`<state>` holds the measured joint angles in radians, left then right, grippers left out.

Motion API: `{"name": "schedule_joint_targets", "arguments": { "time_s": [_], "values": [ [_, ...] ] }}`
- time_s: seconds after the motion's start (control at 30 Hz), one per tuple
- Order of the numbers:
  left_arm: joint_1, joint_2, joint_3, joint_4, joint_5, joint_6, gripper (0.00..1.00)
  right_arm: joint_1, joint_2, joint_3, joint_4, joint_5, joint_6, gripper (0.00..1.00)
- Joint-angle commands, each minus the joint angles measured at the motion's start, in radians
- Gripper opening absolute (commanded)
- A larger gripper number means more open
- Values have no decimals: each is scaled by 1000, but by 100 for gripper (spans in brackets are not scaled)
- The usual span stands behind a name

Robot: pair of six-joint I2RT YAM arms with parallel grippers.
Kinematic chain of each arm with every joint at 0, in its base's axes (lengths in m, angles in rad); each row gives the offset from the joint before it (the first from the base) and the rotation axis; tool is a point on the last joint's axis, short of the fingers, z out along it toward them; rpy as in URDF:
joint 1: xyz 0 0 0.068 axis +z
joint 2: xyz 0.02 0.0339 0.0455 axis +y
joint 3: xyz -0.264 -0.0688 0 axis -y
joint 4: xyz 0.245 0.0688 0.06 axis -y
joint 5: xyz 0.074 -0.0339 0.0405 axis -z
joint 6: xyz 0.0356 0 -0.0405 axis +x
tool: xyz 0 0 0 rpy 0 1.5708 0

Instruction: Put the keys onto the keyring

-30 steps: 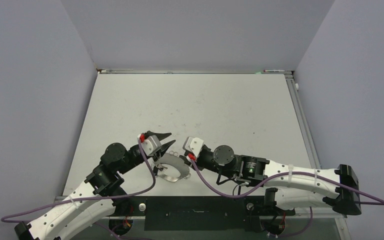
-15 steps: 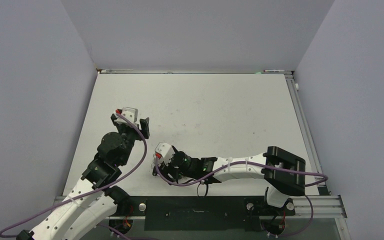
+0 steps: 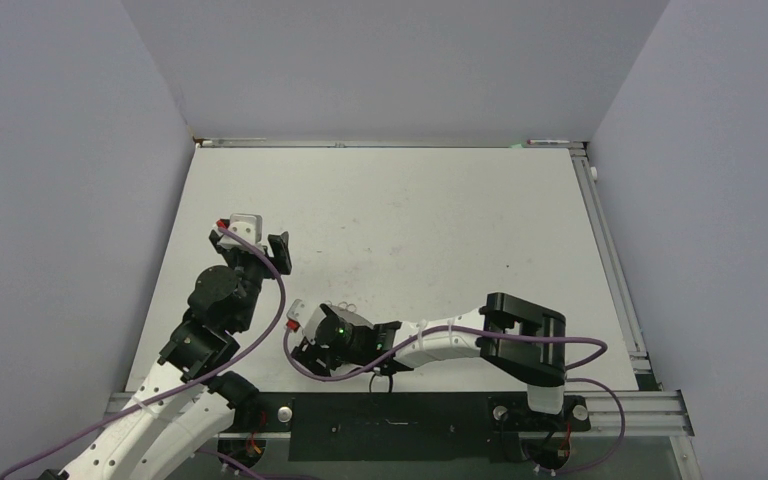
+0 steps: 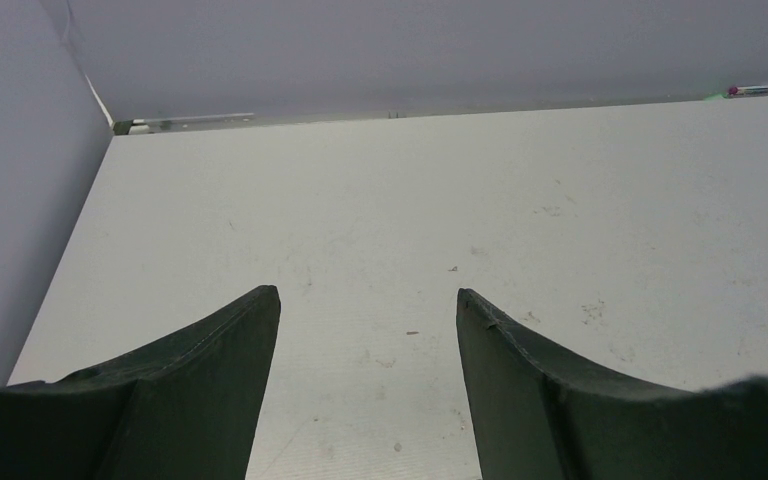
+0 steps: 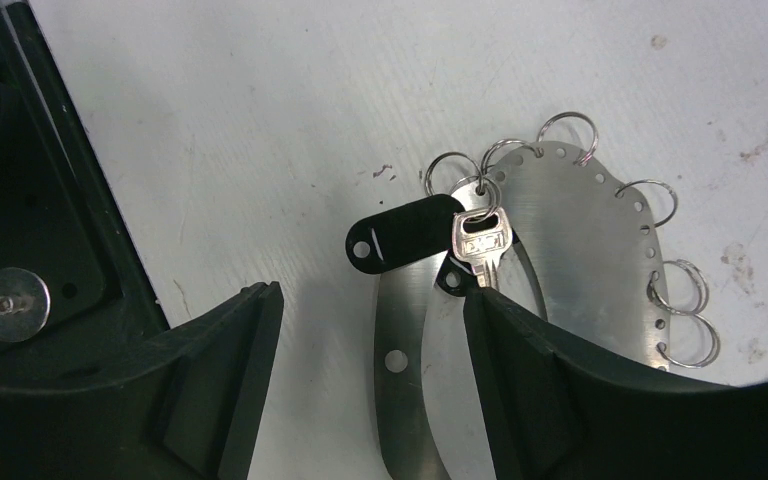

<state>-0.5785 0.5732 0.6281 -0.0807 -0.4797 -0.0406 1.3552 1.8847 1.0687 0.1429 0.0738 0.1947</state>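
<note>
Pale lilac walls box in a scuffed white table, where two robot arms work from the near edge. The right gripper hangs low over the table close to the black base plate, its jaws spread wide with nothing between them. The keyring, a flat silvery hoop with holes and small wire loops along its rim, lies on the table just ahead of that gripper, and its near part runs under the finger on the right of the wrist view. The keys are bunched at one loop on the rim, just ahead of the gap between the jaws and nearer that same finger. They show as a silver key lying on the hoop, a black oblong tag pointing away from it onto bare table, and a small black piece beside the blade. Whether they are threaded on the loop cannot be told for certain. In the top view the right arm hides most of the hoop. The left gripper is raised well apart, off beyond the right gripper's left side, its jaws also parted and empty over bare table.
</note>
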Motion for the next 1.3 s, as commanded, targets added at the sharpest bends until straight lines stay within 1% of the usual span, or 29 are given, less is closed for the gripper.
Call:
{"name": "schedule_joint_targets", "arguments": {
  "time_s": [0.0, 0.13, 0.2, 0.3, 0.43, 0.57, 0.63, 0.77, 0.87, 0.9, 1.27],
  "values": [
    [9, -4, 34, 19, -2, -6, 62, 25, 45, 71, -50, 70, -21, 64],
    [11, -3, 32, 22, 12, -8, 62, 31, 69, 68, -62, 98, -26, 62],
    [11, -3, 30, 24, 18, -7, 62, 31, 73, 63, -64, 118, -21, 59],
    [11, -4, 29, 25, 29, -6, 62, 26, 76, 58, -67, 118, -7, 51],
    [11, -5, 25, 29, 40, 0, 62, 11, 99, 67, -86, 69, 18, 34],
    [11, -3, 17, 34, 50, 11, 62, -4, 109, 69, -101, 23, 27, 22],
    [11, -5, 12, 44, 62, 18, 62, -6, 92, 64, -100, 21, 8, 15],
    [11, -21, -1, 64, 83, 30, 62, -14, 3, 27, -85, 40, -34, 6],
    [11, -35, -12, 65, 106, 35, 62, -38, -89, -18, -58, 35, -50, 5],
    [11, -36, -14, 97, 121, 35, 62, -50, -121, -36, -48, 25, -52, 5],
    [11, -59, -40, 155, 323, 70, 62, -176, -448, -178, 11, -81, -80, 5]
  ]
}}
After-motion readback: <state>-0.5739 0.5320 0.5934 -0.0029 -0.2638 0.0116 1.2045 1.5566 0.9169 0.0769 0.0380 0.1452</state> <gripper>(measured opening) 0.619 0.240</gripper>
